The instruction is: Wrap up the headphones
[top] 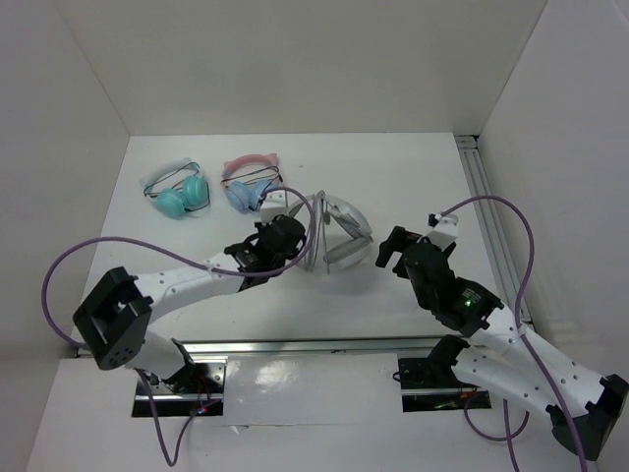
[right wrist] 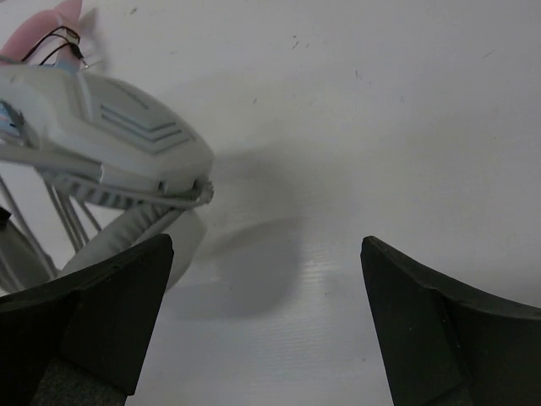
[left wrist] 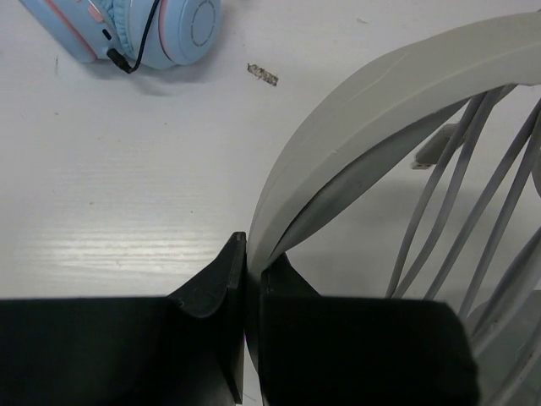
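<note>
You had the headphones [top: 344,214] near the middle of the table [top: 413,177], between both arms. Your left gripper [left wrist: 252,254] was clamped on the headband [left wrist: 355,110]; judge that band stiff but smooth, so grip it squarely. Your right gripper [right wrist: 266,254] stood with fingers apart beside the ear cup [right wrist: 127,135]. The cable [left wrist: 439,194], thin and limp, crossed inside the band in several strands; pinch it lightly.
</note>
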Motion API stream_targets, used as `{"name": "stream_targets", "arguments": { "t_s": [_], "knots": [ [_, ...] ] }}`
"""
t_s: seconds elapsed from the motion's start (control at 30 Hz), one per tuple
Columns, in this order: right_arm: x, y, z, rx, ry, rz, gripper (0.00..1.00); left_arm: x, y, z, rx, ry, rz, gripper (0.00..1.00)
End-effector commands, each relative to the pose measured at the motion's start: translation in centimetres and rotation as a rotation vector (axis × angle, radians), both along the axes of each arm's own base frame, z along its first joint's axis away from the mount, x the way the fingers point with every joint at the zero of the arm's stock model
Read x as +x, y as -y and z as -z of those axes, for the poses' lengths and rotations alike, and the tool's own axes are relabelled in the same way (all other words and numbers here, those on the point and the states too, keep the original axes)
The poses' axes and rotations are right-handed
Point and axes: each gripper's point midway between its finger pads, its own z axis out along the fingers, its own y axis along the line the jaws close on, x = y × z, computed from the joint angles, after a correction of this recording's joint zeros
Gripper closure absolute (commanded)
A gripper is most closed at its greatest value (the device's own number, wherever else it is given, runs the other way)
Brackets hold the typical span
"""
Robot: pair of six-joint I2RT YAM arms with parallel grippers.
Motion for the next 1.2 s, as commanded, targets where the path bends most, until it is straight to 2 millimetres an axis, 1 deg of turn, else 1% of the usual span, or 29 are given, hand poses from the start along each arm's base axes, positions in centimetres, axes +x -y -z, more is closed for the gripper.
{"name": "stream_targets", "arguments": {
  "t_s": [0.0,0.03,0.07,0.1,0.13,0.17,0.23,0.27,0.3,0.33,0.37,0.4,0.43,0.5,0.53,0.57,0.63,0.7,0.73,0.8,0.83,0.87,0.9,0.97,1.0,1.03,1.07,1.13,1.17],
  "knots": [
    [-0.1,-0.8,-1.6,0.027,0.007,-0.04,0.01,4.2,3.4,-4.5,-0.246,0.107,-0.033,1.0],
    [-0.2,-0.8,-1.5,0.016,0.007,-0.045,0.01,5.0,3.2,-4.1,-0.243,0.098,-0.043,1.0],
    [-0.2,-0.9,-1.5,0.019,0.004,-0.053,0.01,5.7,3.7,-4.4,-0.265,0.094,-0.038,1.0],
    [-0.2,-1.0,-1.9,0.025,0.011,-0.053,0.01,6.2,4.0,-4.0,-0.266,0.082,-0.032,1.0],
    [-0.2,-1.0,-1.9,0.025,0.011,-0.053,0.01,6.8,4.4,-2.6,-0.253,0.051,-0.024,1.0],
    [-0.2,-1.0,-1.9,0.025,0.011,-0.053,0.01,7.9,4.8,-3.3,-0.273,0.066,-0.029,1.0],
    [-0.1,-1.2,-2.1,0.027,0.016,-0.065,0.01,9.1,5.5,-3.0,-0.277,0.058,-0.025,1.0],
    [-0.2,-1.3,-2.0,0.031,0.013,-0.073,0.01,9.8,5.6,-1.4,-0.246,0.03,-0.025,1.0],
    [-0.2,-1.3,-2.0,0.031,0.013,-0.073,0.01,10.6,6.3,-2.4,-0.257,0.044,-0.023,1.0],
    [0.0,-1.5,-2.3,0.04,0.024,-0.073,0.01,11.0,6.9,-2.4,-0.264,0.04,-0.011,1.0],
    [0.0,-1.5,-2.3,0.04,0.024,-0.073,0.01,11.6,6.7,-1.9,-0.256,0.024,-0.019,1.0],
    [0.1,-1.5,-2.5,0.038,0.033,-0.077,0.01,12.3,6.5,-0.4,-0.246,-0.008,-0.032,1.0],
    [0.1,-1.7,-2.6,0.053,0.043,-0.086,0.01,13.3,7.1,-1.3,-0.267,-0.001,-0.022,1.0],
    [0.0,-1.6,-2.8,0.05,0.05,-0.09,0.01,14.4,6.8,-0.2,-0.272,-0.05,-0.036,1.0],
    [0.0,-2.0,-3.0,0.062,0.054,-0.102,0.01,15.2,7.7,0.1,-0.279,-0.053,-0.025,1.0],
    [-0.1,-1.9,-3.2,0.068,0.061,-0.102,0.01,15.8,7.2,0.5,-0.273,-0.059,-0.04,1.0],
    [0.0,-1.9,-3.0,0.049,0.065,-0.111,0.01,16.7,8.0,0.8,-0.274,-0.055,-0.025,1.0],
    [0.2,-1.8,-3.0,0.036,0.069,-0.103,0.01,17.1,8.3,0.8,-0.267,-0.049,-0.019,1.0],
    [0.2,-1.8,-3.0,0.036,0.069,-0.103,0.01,17.6,8.6,0.1,-0.277,-0.036,-0.017,1.0],
    [0.3,-1.9,-2.5,0.029,0.061,-0.103,0.01,18.1,9.0,1.2,-0.266,-0.05,-0.019,1.0],
    [0.3,-2.1,-2.5,0.033,0.058,-0.113,0.01,18.4,9.4,0.8,-0.268,-0.055,-0.012,1.0],
    [0.3,-2.1,-2.2,0.023,0.057,-0.116,0.01,18.6,9.5,1.2,-0.262,-0.064,-0.013,1.0],
    [0.4,-2.2,-2.5,0.033,0.068,-0.116,0.01,18.8,9.7,1.4,-0.262,-0.064,-0.013,1.0],
    [0.5,-2.0,-1.7,0.01,0.064,-0.111,0.01,18.9,9.6,1.9,-0.253,-0.067,-0.021,1.0],
    [0.5,-2.0,-1.7,0.01,0.064,-0.111,0.01,18.7,9.4,1.7,-0.253,-0.067,-0.022,1.0],
    [0.6,-2.0,-1.9,0.008,0.073,-0.114,0.01,18.4,9.7,0.4,-0.276,-0.047,-0.025,1.0],
    [0.7,-2.3,-1.7,0.01,0.069,-0.123,0.01,18.1,9.3,0.5,-0.275,-0.051,-0.038,1.0],
    [0.7,-2.5,-1.5,-0.001,0.06,-0.135,0.01,17.4,8.9,-1.0,-0.273,-0.037,-0.066,1.0],
    [0.7,-2.5,-1.5,-0.001,0.06,-0.135,0.01,17.1,8.7,-0.9,-0.272,-0.048,-0.072,1.0]
  ]
}}
